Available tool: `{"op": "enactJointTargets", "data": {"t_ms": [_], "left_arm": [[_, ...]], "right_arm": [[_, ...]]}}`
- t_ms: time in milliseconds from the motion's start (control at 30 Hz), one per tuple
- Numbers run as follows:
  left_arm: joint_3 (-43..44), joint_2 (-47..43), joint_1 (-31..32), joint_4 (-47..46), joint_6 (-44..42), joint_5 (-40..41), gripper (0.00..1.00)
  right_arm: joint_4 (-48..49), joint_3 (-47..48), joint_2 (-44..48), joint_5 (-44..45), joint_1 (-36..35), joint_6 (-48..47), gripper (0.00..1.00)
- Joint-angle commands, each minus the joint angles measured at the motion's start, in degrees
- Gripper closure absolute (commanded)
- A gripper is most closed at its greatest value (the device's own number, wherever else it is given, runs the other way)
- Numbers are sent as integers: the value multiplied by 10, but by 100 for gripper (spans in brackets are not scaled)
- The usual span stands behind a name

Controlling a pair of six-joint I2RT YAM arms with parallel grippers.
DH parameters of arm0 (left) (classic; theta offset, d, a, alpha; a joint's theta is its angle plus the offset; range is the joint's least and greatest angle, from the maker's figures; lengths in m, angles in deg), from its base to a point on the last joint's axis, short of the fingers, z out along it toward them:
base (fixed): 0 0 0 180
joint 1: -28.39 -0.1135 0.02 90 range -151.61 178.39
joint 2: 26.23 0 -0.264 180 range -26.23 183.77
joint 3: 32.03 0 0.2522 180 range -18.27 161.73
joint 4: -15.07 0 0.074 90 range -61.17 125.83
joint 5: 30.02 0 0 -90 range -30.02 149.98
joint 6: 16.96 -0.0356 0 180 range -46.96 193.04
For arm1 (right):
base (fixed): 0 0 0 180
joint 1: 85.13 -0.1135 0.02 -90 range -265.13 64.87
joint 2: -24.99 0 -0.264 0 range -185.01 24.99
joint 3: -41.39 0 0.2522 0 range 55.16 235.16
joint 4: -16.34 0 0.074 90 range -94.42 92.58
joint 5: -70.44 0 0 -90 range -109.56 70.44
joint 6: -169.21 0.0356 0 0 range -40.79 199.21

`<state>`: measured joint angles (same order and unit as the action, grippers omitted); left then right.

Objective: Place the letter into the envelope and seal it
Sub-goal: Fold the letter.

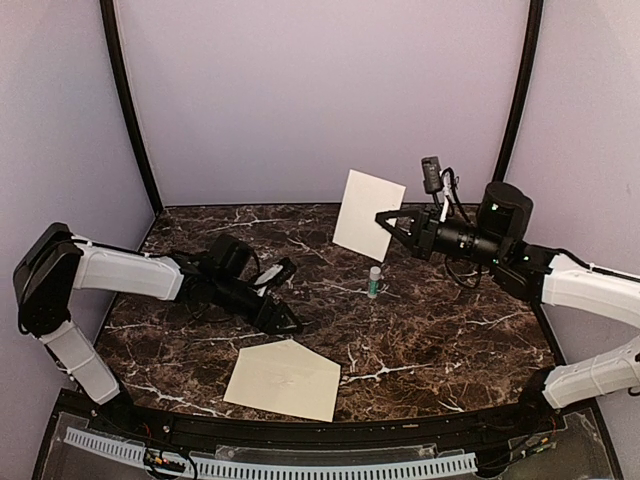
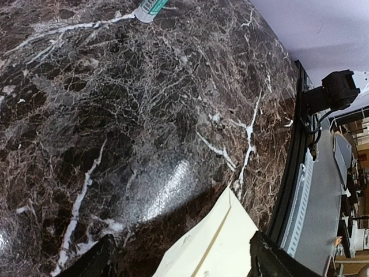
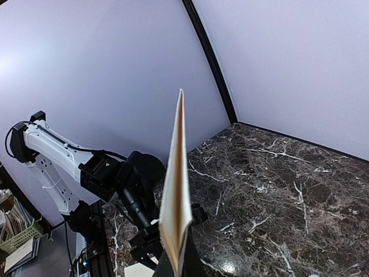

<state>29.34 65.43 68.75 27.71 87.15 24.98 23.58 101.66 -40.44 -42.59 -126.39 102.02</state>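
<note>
The letter point(image 1: 368, 214), a whitish folded sheet, hangs upright in the air above the back of the table. My right gripper point(image 1: 386, 222) is shut on its right edge. In the right wrist view the letter point(image 3: 177, 190) shows edge-on, rising from the gripper point(image 3: 180, 266). The cream-yellow envelope point(image 1: 283, 380) lies flat near the table's front edge with its pointed flap open toward the back. My left gripper point(image 1: 286, 320) is low over the table just behind the envelope, open and empty. In the left wrist view the envelope point(image 2: 230, 231) lies between the spread fingers point(image 2: 95, 262).
A small glue stick point(image 1: 374, 282) with a green band stands upright on the dark marble table point(image 1: 450, 330), below the held letter; its end shows in the left wrist view point(image 2: 151, 7). Lilac walls close the back and sides. A black rail point(image 1: 300, 428) runs along the front.
</note>
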Motion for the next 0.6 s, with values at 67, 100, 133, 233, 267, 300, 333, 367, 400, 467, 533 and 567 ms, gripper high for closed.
{"op": "enactJointTargets", "data": {"t_ms": [67, 100, 133, 233, 267, 300, 333, 367, 400, 467, 533, 567], "left_arm": [[72, 46, 8, 117, -88, -20, 22], [83, 57, 10, 134, -106, -38, 22], [87, 63, 11, 142, -116, -46, 22], [112, 97, 15, 194, -168, -53, 22], [117, 103, 16, 205, -177, -47, 22], [124, 113, 17, 221, -190, -44, 22], [128, 116, 17, 229, -195, -41, 23], [130, 121, 17, 232, -202, -41, 23], [131, 122, 19, 232, -204, -44, 23], [131, 123, 20, 228, -204, -53, 25], [133, 124, 23, 225, -203, -52, 34], [133, 125, 25, 225, -203, -50, 44]], "right_arm": [[6, -22, 11, 2, 8, -11, 100], [7, -23, 10, 1, 9, -11, 100], [8, -24, 12, 0, 10, -11, 100], [11, -26, 17, -7, 13, -13, 100], [10, -25, 20, -9, 14, -14, 100], [9, -25, 22, -10, 14, -16, 100], [7, -25, 24, -11, 15, -16, 100], [6, -25, 26, -10, 16, -17, 100], [4, -25, 28, -10, 17, -17, 100], [5, -28, 30, -9, 18, -16, 100], [6, -31, 31, -8, 19, -15, 100], [6, -33, 31, -8, 19, -13, 100]]}}
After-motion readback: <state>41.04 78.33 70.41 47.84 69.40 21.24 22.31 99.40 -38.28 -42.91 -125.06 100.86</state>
